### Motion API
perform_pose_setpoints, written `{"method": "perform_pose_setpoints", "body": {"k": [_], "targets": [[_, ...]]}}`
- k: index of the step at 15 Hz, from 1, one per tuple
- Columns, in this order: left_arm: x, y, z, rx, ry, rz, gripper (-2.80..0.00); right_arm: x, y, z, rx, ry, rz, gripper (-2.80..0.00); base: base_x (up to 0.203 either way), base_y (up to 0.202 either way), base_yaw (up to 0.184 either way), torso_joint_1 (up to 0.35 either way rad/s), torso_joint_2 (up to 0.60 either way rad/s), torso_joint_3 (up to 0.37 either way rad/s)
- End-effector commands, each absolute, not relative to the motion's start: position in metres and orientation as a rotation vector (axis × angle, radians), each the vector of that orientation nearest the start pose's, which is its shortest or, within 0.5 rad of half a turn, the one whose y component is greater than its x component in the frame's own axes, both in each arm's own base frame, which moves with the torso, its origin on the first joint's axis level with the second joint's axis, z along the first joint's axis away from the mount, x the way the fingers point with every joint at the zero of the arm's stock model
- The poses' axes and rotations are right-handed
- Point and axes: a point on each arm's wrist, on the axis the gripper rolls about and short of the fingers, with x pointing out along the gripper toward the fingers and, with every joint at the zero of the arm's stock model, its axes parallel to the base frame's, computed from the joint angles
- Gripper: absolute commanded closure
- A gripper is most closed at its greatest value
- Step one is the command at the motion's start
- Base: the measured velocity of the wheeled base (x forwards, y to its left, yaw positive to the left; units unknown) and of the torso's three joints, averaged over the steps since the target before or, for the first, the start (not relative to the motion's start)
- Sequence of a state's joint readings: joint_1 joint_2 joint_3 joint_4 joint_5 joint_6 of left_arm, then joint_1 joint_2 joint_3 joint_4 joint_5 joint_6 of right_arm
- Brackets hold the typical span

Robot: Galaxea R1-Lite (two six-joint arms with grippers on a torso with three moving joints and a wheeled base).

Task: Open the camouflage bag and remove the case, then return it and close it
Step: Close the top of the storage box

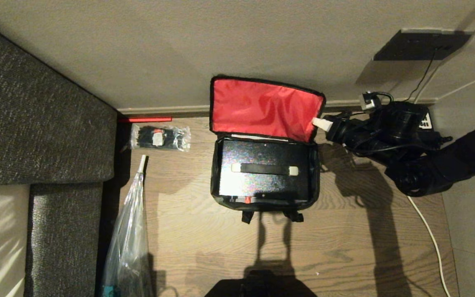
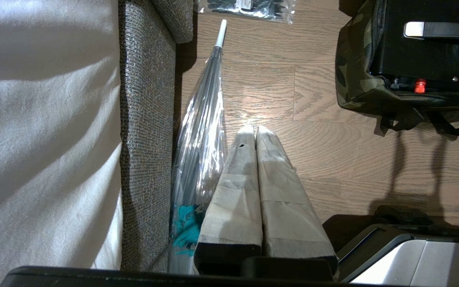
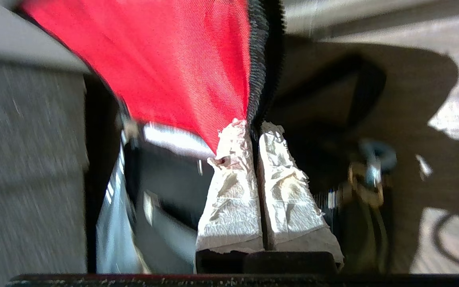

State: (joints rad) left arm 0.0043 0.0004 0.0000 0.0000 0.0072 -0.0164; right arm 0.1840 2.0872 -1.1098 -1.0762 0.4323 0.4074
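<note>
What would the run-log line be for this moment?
camouflage bag: lid up, red lining showing | case: inside bag | right gripper: fingers shut on lid edge | left gripper: shut, idle over floor

floor (image 1: pixel 344 231): wood planks | wall (image 1: pixel 138 49): beige | sofa (image 1: pixel 35 123): grey

Raised red lid (image 1: pixel 262 108) blocked bag's rear; sofa (image 1: pixel 35 123) and umbrella (image 1: pixel 128 239) crowded left; floor (image 1: pixel 344 247) ahead lay open

case (image 1: pixel 264 173) inside camouflage bag (image 1: pixel 315 181) on floor (image 1: pixel 344 247); packet (image 1: pixel 160 137) left of bag; sofa (image 1: pixel 35 123) further left.
</note>
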Motion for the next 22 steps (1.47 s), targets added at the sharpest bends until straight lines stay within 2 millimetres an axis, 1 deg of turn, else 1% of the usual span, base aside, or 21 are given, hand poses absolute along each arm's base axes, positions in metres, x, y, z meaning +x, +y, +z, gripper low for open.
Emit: {"method": "perform_pose_setpoints", "body": {"k": [1, 4, 5, 9, 11, 12, 15, 17, 19, 20, 21, 22], "targets": [[-0.023, 0.0, 0.075, -0.017, 0.001, 0.012, 0.0, 0.386, 0.082, 0.169, 0.334, 0.027, 0.655, 0.0, 0.0, 0.0, 0.0, 0.0, 0.0, 0.0], [-0.023, 0.0, 0.075, -0.017, 0.001, 0.012, 0.0, 0.379, 0.081, 0.163, 0.293, 0.028, 0.661, 0.0, 0.0, 0.0, 0.0, 0.0, 0.0, 0.0], [-0.023, 0.0, 0.075, -0.017, 0.001, 0.012, 0.0, 0.374, 0.08, 0.157, 0.26, 0.042, 0.664, 0.0, 0.0, 0.0, 0.0, 0.0, 0.0, 0.0], [-0.023, 0.0, 0.075, -0.017, 0.001, 0.012, 0.0, 0.363, 0.078, 0.151, 0.187, 0.051, 0.676, 0.0, 0.0, 0.0, 0.0, 0.0, 0.0, 0.0], [-0.023, 0.0, 0.075, -0.017, 0.001, 0.012, 0.0, 0.356, 0.078, 0.144, 0.154, 0.071, 0.697, 0.0, 0.0, 0.0, 0.0, 0.0, 0.0, 0.0], [-0.023, 0.0, 0.075, -0.017, 0.001, 0.012, 0.0, 0.351, 0.077, 0.139, 0.146, 0.093, 0.717, -2.8, 0.0, 0.0, 0.0, 0.0, 0.0, 0.0], [-0.023, 0.0, 0.075, -0.017, 0.001, 0.012, 0.0, 0.341, 0.078, 0.135, 0.133, 0.093, 0.752, -2.8, 0.0, 0.0, 0.0, 0.0, 0.0, 0.0], [-0.023, 0.0, 0.075, -0.017, 0.001, 0.012, 0.0, 0.33, 0.078, 0.127, 0.128, 0.128, 0.768, -2.8, 0.0, 0.0, 0.0, 0.0, 0.0, 0.0], [-0.023, 0.0, 0.075, -0.017, 0.001, 0.012, 0.0, 0.308, 0.075, 0.116, 0.097, 0.189, 0.826, -2.8, 0.0, 0.0, 0.0, 0.0, 0.0, 0.0], [-0.023, 0.0, 0.075, -0.017, 0.001, 0.012, 0.0, 0.297, 0.072, 0.119, 0.089, 0.201, 0.853, -2.8, 0.0, 0.0, 0.0, 0.0, 0.0, 0.0], [-0.023, 0.0, 0.075, -0.017, 0.001, 0.012, 0.0, 0.283, 0.068, 0.117, 0.091, 0.231, 0.871, -2.8, 0.0, 0.0, 0.0, 0.0, 0.0, 0.0], [-0.023, 0.0, 0.075, -0.017, 0.001, 0.012, 0.0, 0.27, 0.065, 0.122, 0.089, 0.23, 0.88, -2.8, 0.0, 0.0, 0.0, 0.0, 0.0, 0.0]]}}
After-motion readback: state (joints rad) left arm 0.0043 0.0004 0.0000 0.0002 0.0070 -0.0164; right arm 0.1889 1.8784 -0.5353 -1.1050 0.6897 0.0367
